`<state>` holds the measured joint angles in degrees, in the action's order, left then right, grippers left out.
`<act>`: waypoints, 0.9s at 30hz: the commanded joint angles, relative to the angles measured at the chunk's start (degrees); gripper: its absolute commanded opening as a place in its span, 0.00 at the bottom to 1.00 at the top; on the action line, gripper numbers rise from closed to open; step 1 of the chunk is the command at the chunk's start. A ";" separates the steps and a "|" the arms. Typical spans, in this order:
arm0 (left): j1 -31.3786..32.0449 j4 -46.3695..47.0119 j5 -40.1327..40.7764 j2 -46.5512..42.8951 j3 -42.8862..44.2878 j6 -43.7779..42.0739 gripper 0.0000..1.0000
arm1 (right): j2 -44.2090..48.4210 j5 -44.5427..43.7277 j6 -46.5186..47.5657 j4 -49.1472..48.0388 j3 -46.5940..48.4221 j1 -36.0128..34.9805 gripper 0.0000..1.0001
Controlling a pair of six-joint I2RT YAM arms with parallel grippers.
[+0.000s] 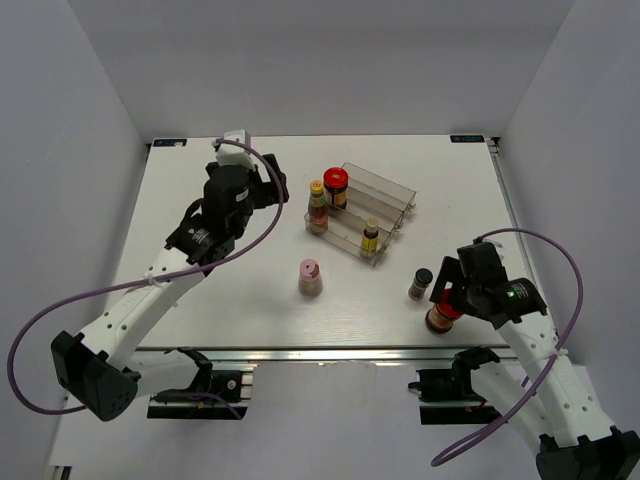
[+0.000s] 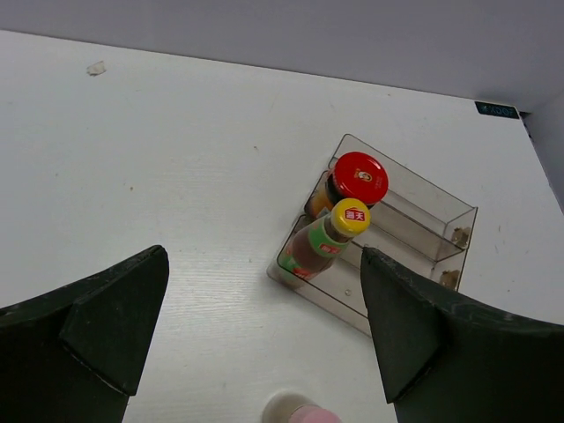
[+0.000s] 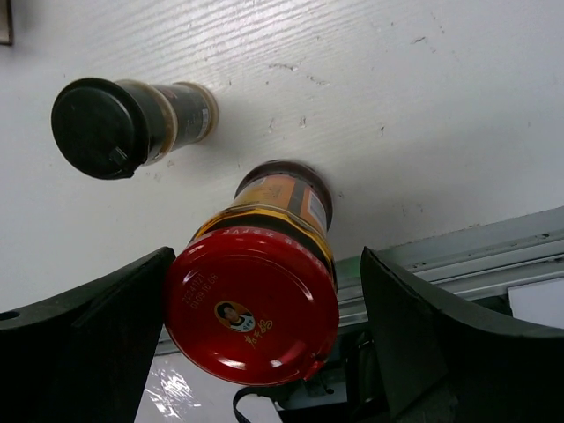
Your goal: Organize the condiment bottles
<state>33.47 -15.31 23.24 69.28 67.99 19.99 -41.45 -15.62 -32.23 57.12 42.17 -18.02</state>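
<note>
A clear stepped rack [image 1: 392, 196] holds a red-lidded jar [image 1: 336, 184] and two yellow-capped bottles [image 1: 317, 205] [image 1: 371, 235]. A pink-capped shaker [image 1: 310, 277] and a black-capped bottle [image 1: 421, 283] stand on the table in front of it. My right gripper [image 3: 264, 256] is open around a second red-lidded jar [image 3: 251, 304] near the table's front edge. The lid is against the left finger, with a gap to the right finger. My left gripper [image 2: 264, 256] hovers open and empty left of the rack [image 2: 414, 229].
The table's front edge with its metal rail [image 3: 476, 256] runs right in front of the jar in the right gripper. White walls enclose the table on three sides. A purple cable loops from each arm.
</note>
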 commanded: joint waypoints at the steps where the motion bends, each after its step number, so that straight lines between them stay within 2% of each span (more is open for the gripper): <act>1: -0.25 -0.06 4.61 -4.05 -2.94 4.09 0.98 | -1.09 3.04 2.87 0.36 -0.42 -0.43 0.89; 5: -0.34 -0.33 6.37 -7.40 -6.72 4.62 0.98 | -1.35 3.22 3.49 0.44 -0.69 -0.61 0.89; 8: -0.34 -2.09 8.74 -7.49 -8.13 4.80 0.98 | -2.23 3.84 4.01 0.36 -1.04 -0.70 0.82; 11: -0.60 -3.93 9.45 -6.18 -8.48 4.97 0.98 | -3.37 3.40 4.10 0.36 -0.60 -0.70 0.69; 14: -0.87 -4.55 9.54 -5.47 -8.22 5.50 0.98 | -3.55 2.52 3.32 0.62 0.71 -0.70 0.47; 15: -0.95 -4.64 9.28 -5.21 -8.13 5.50 0.98 | -3.46 2.26 3.23 0.71 1.07 -0.70 0.43; 17: -0.95 -4.29 8.92 -5.29 -8.31 5.32 0.98 | -3.20 1.82 2.96 1.41 1.77 -0.70 0.39; 20: -1.22 -3.85 8.75 -5.55 -8.83 5.24 0.98 | -2.85 0.15 2.26 1.76 2.65 -0.70 0.26; 27: -1.48 -3.59 8.13 -6.26 -9.45 4.88 0.98 | -6.00 -2.57 3.31 -1.05 8.52 -0.70 0.14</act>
<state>32.36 -19.25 31.11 64.60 59.33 24.91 -46.63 -15.11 -29.47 58.61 43.97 -18.50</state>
